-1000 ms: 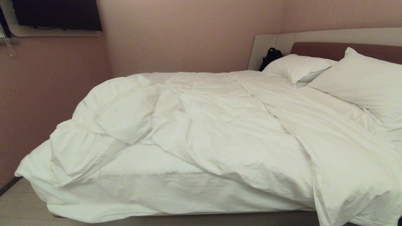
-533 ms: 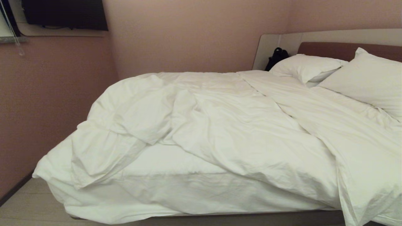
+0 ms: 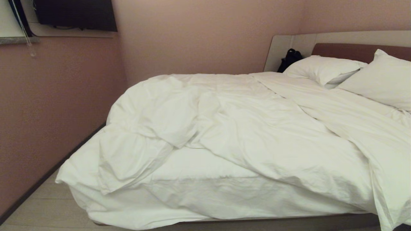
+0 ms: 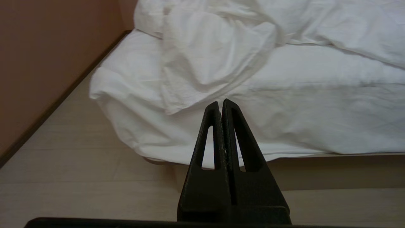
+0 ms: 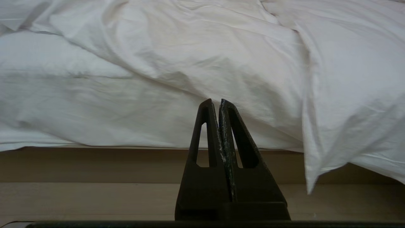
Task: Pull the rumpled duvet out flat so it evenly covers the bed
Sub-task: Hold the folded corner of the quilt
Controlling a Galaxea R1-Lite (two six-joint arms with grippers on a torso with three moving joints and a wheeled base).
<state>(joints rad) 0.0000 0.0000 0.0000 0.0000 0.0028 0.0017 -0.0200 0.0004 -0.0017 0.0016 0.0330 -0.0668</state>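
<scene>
Duvet [image 3: 257,134] lay bunched mid-frame on the bed [image 3: 282,223] (sheet [image 3: 199,166] exposed lower left); left gripper [image 4: 221,104] and right gripper [image 5: 215,104] jaws closed, empty.

the duvet [image 3: 263,138] is matt white cloth, thick, puffy and heavily creased. just beyond the tip of the left gripper [image 4: 220,104], the sheet [image 4: 316,95] is thinner white cloth, smoother, with fine wrinkles. the bed [image 5: 95,164] base below the right gripper [image 5: 215,103] looks like matt beige-grey board. both grippers are matt black plastic; the right one has pale scuffs along its inner edges. the floor [image 4: 79,177] looks like pale wood-look planks with a faint sheen. the pillows [image 3: 324,69] are soft white cloth.
</scene>
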